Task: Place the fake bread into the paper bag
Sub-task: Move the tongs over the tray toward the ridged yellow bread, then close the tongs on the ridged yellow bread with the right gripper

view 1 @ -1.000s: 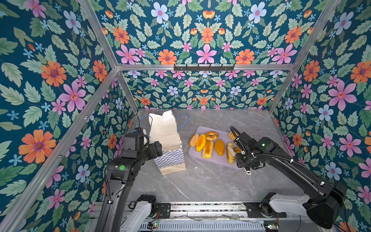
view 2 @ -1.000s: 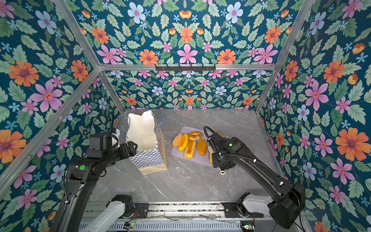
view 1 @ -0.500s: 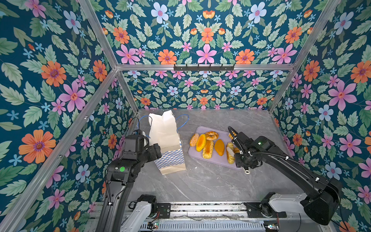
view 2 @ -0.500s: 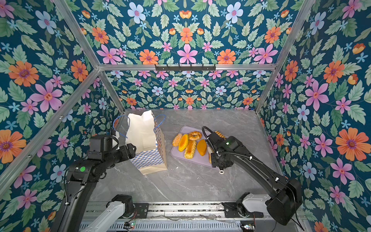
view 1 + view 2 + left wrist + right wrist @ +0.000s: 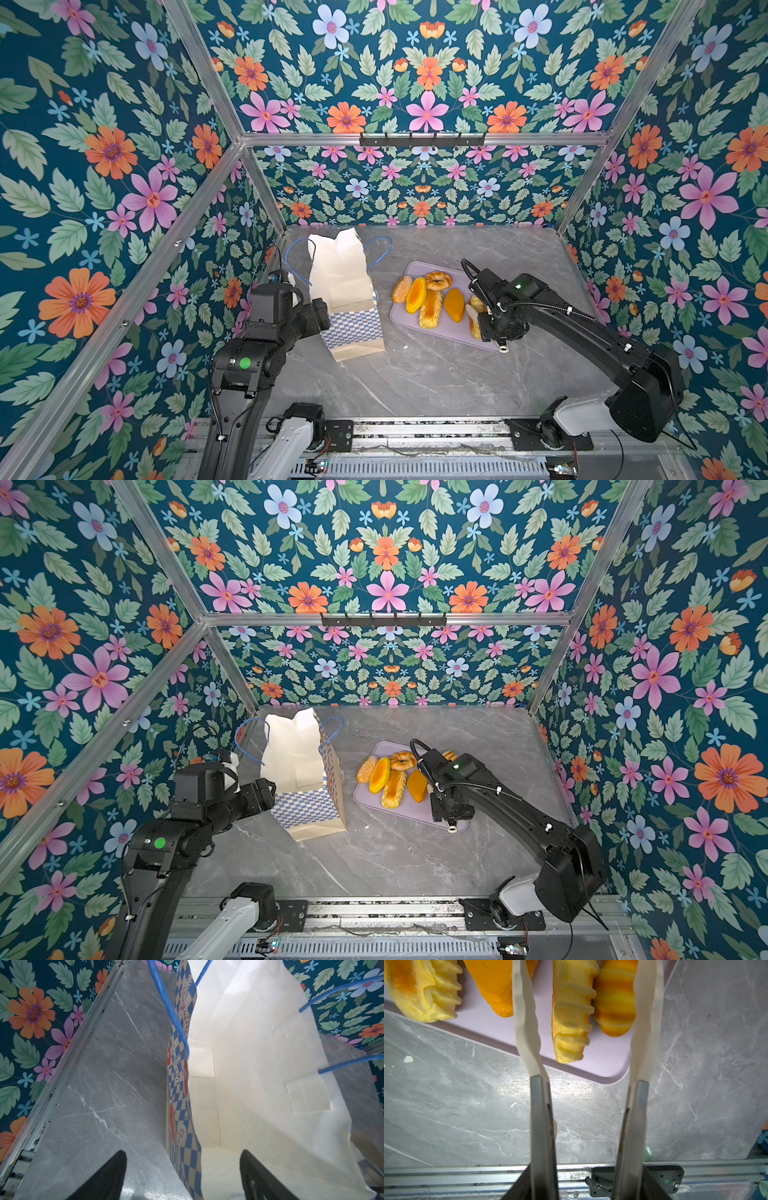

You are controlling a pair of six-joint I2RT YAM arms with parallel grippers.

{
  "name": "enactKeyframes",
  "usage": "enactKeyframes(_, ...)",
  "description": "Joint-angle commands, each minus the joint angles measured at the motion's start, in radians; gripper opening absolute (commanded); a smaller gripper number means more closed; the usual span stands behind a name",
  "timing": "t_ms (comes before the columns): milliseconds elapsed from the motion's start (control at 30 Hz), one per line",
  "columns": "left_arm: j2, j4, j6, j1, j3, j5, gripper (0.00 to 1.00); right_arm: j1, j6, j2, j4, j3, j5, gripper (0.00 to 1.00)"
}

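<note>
Bread sits between the pale fingers of the right gripper: a ridged yellow loaf and a striped orange loaf both lie inside the gap in the right wrist view. The jaws stand apart, with a clear space beside the ridged loaf; the other finger runs close along the striped loaf, and contact there cannot be told. Another ridged loaf and a smooth orange bun lie outside the fingers, at the upper left of that frame. All rest on a flat lilac tray with rounded corners, whose edge runs just past the loaves' ends onto grey marbled tabletop.

In a top view the tray is right of centre, with a bagel ring at its far end and bare table below it. The paper bag stands upright left of centre, near the tray but apart from it, mouth open, blue-checked outside, plain white inside. The left gripper hangs with jaws wide apart astride the bag's near wall, one black fingertip outside, one inside. Thin blue cord handles arch above.
</note>
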Motion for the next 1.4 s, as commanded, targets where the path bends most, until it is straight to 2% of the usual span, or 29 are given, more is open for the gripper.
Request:
enactKeyframes(0, -0.006, -0.001, -0.004, 0.000, 0.008, -0.020, 0.86, -0.016, -0.009, 0.010, 0.020, 0.004, -0.004, 0.53)
enactKeyframes(367, 0.008, 0.017, -0.005, 0.000, -0.007, -0.025, 0.86, -0.055, -0.033, 0.043, 0.085, 0.001, -0.067, 0.50)
enactKeyframes(833, 0.036, 0.041, -0.007, 0.001, -0.012, -0.032, 0.86, -0.099, -0.053, 0.099, 0.122, 0.012, -0.081, 0.48)
enactKeyframes(1033, 0.050, 0.046, -0.011, 0.000, 0.004, -0.022, 0.86, -0.099, -0.053, 0.105, 0.130, 0.010, -0.085, 0.41)
enactKeyframes(1367, 0.075, 0.045, -0.001, 0.000, 0.018, -0.059, 0.85, -0.099, -0.037, 0.006, 0.086, 0.035, -0.056, 0.28)
